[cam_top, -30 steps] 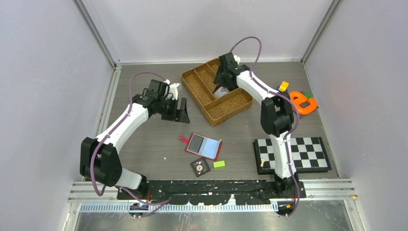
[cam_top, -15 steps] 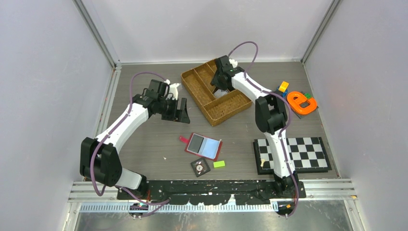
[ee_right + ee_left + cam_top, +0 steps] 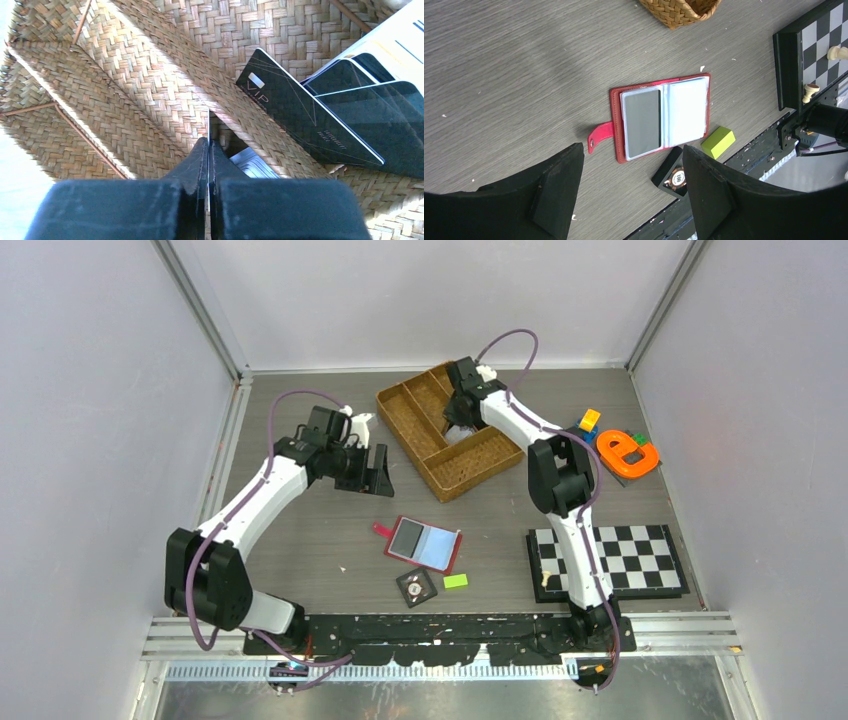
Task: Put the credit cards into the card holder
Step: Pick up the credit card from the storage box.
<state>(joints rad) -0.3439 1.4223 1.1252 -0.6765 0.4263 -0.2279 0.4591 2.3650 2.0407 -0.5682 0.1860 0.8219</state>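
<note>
The card holder (image 3: 424, 544) (image 3: 661, 117) lies open and flat on the table, red with a closing tab and a grey card in its left pocket. My left gripper (image 3: 368, 472) (image 3: 633, 165) hangs open above the table, up and left of it, holding nothing. My right gripper (image 3: 458, 425) (image 3: 208, 142) is down in the woven tray (image 3: 407, 443), shut on a thin credit card (image 3: 208, 122) seen edge-on as a pale line between the fingers. More credit cards, dark ones (image 3: 310, 115) and a pale blue-grey one (image 3: 255, 165), lie in the tray.
A green block (image 3: 455, 581) (image 3: 717, 142) and a black tile with a round chip (image 3: 415, 587) (image 3: 672, 175) sit just in front of the card holder. A chessboard (image 3: 607, 560) lies at the front right. Orange and coloured toys (image 3: 627, 453) are by the right wall.
My right gripper has gone a little further into the tray and its fingers have closed from half open to shut on the card. The left arm has not moved.
</note>
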